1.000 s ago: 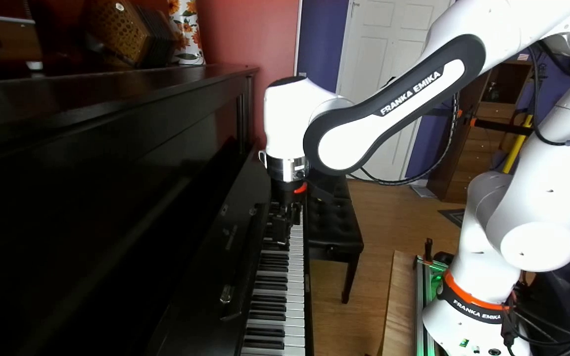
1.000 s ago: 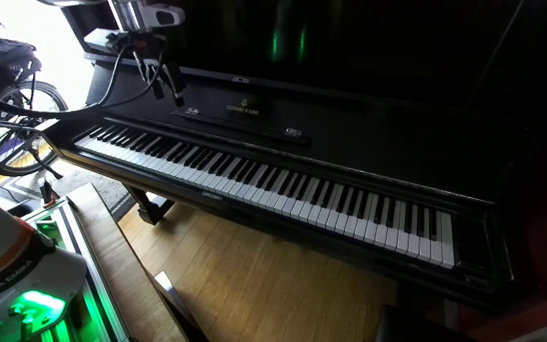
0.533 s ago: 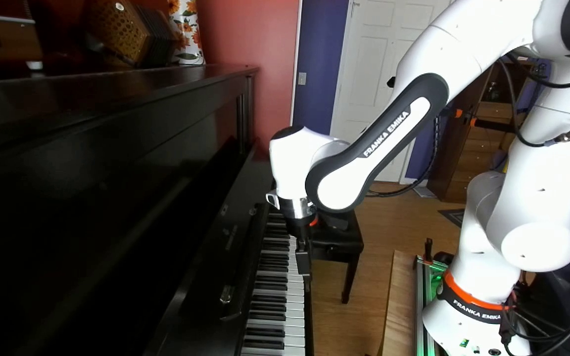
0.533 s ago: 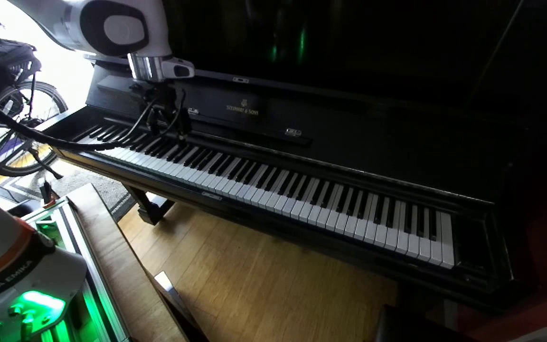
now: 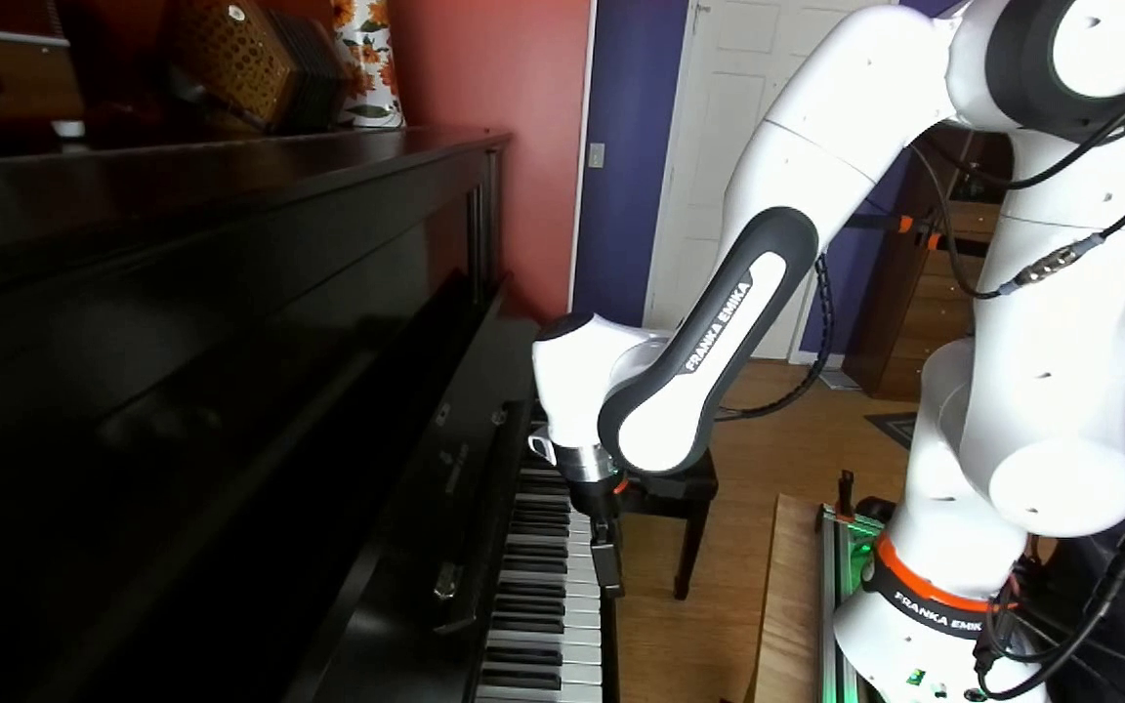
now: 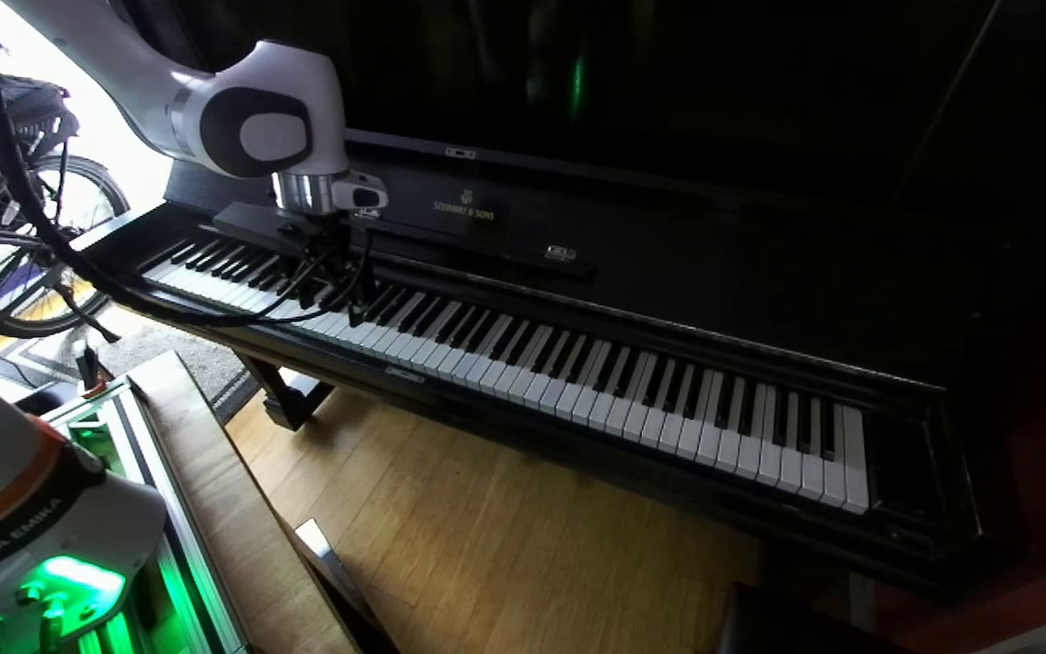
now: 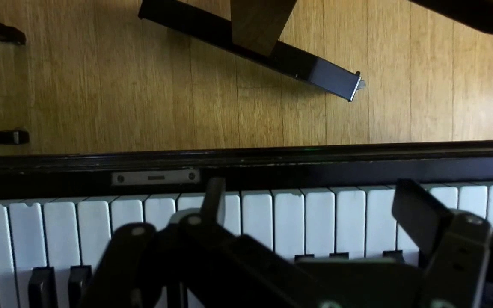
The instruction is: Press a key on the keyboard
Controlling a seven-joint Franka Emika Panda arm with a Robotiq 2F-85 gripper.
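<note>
White and black, the keyboard [image 6: 523, 377] lies below your pincer [image 7: 313, 200], set in the dark piano [image 5: 230, 371] and running well past it to both sides. In the wrist view you can see the fingers [image 7: 420, 216] standing far apart, with several white keys [image 7: 289, 226] showing between them; your pincer has hold of nothing. Seen from there, they reach across the front part of the white keys, and the black keys [image 7: 41, 286] lie lower in the view. Whether a finger touches a key or is just above it, these views do not let you tell. Near one finger, a small metal plate [image 7: 155, 177] is fixed on the front edge of the piano. In an exterior view you find the pincer over the part of the keyboard left of its middle, as seen there, and a black cable [image 6: 205, 318] hangs in a curve on that same side.

About your arm [image 5: 841, 146]: from its white base [image 5: 880, 635] it stands tall, it bends high up, and then the forearm [image 5: 724, 327] slopes down toward the keyboard. The wrist [image 5: 572, 386] is nearly upright close to the piano, and the pincer points downward with a small tilt, as an exterior view shows. Behind the wrist, a black seat [image 5: 694, 493] stands beside the piano, partly hidden.
</note>
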